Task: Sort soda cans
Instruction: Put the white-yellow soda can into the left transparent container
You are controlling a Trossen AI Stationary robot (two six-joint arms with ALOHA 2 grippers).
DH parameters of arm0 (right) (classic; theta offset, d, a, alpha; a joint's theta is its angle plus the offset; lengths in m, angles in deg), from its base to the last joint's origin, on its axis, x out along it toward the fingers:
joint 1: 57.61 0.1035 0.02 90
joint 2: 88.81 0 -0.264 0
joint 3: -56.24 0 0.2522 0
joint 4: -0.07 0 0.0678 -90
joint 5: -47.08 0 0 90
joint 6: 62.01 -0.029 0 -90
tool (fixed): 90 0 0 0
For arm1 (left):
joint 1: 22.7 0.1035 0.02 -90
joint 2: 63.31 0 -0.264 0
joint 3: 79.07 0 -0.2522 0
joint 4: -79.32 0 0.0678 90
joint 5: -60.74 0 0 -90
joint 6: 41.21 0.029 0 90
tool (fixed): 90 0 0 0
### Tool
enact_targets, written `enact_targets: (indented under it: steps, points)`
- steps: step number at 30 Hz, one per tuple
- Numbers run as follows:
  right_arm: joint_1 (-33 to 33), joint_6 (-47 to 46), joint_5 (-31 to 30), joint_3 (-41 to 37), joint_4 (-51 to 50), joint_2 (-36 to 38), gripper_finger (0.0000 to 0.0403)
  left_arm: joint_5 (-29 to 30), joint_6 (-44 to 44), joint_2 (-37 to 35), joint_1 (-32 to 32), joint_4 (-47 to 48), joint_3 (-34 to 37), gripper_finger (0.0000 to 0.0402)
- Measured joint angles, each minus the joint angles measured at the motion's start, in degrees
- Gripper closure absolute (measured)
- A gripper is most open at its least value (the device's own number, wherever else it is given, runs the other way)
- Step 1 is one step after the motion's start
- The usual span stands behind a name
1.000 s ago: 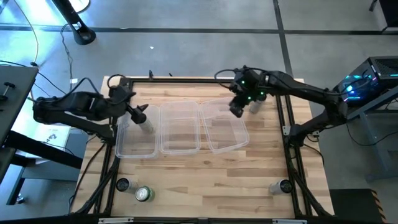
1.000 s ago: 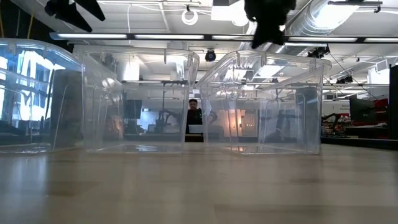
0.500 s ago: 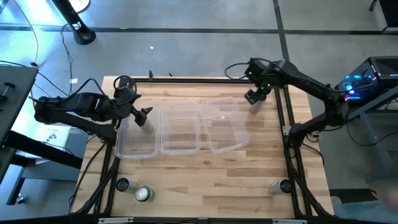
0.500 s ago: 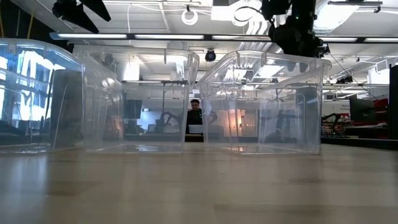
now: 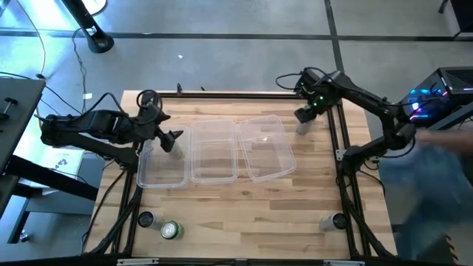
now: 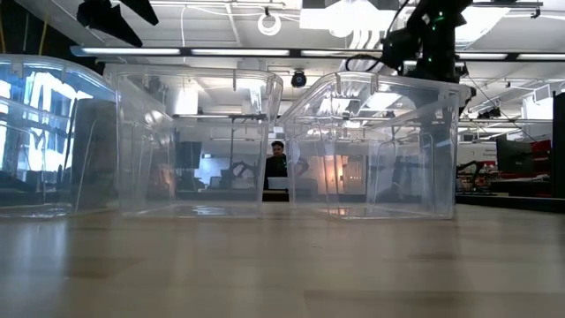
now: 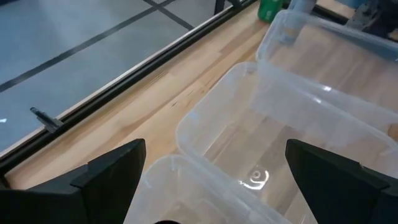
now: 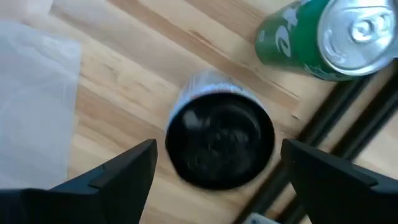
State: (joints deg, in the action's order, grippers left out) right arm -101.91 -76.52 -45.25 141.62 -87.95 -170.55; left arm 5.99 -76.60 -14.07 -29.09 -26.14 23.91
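Wooden table (image 5: 222, 222) with 3 clear tubs (image 5: 214, 151) in a row; a can shows inside the left one. At the near edge stand 3 cans: a green one (image 5: 171, 230), a dark one (image 5: 145, 219) beside it, another (image 5: 338, 221) well apart. The right gripper (image 8: 214, 168), jaws spread and holding nothing, hangs over a can (image 8: 219, 138) at the far right edge, its visible end dark; a green, silver-topped can (image 8: 329, 37) stands just beside. The left gripper (image 5: 171, 139), jaws wide and empty, hovers above the left tub's (image 5: 160, 166) far end.
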Motion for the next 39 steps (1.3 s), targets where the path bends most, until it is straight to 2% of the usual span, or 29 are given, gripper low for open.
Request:
enact_targets:
  steps: [8, 11, 13, 16, 17, 21, 31, 35, 39]
  points:
    - [1.88, -1.28, -3.63, -7.23, 7.75, 0.01, 0.0064, -0.02, 0.54, -0.02, 0.00, -2.09, 0.00, 0.0021]
    - [2.56, -2.15, -3.15, -9.66, 10.38, 0.01, 0.0072, 0.26, 0.56, -0.02, 0.00, -2.63, 0.00, 0.0021]
    - [3.53, -2.10, -3.87, -10.44, 10.54, 0.01, 0.0096, 0.44, 0.53, -0.02, 0.00, -3.11, 0.00, 0.0021]
    - [5.17, -1.80, -6.38, -10.40, 9.84, 0.11, 0.0167, 0.53, 0.56, -0.02, 0.00, -4.02, 0.00, 0.0021]
    - [5.70, -1.08, -7.79, -10.17, 9.55, 0.24, 0.0171, 0.60, 0.61, -0.02, 0.00, -4.12, 0.00, 0.0021]
    - [7.65, 0.38, -9.47, -7.29, 9.61, 2.01, 0.0171, 1.21, 1.12, -0.02, 0.00, -4.25, 0.00, 0.0021]
    - [13.51, -2.43, -8.59, 2.89, 6.36, 9.04, 0.0171, 1.37, 2.32, -0.04, 0.00, -5.45, -0.11, 0.0021]
    - [19.24, -6.08, -8.57, 8.22, 13.35, 10.39, 0.0171, 1.44, 8.52, 0.78, 1.44, -5.38, -4.16, 0.0021]
    - [26.06, -7.52, -8.69, 11.16, 27.26, 9.42, 0.0171, 2.97, 13.03, 2.28, 3.86, -5.50, -10.97, 0.0021]
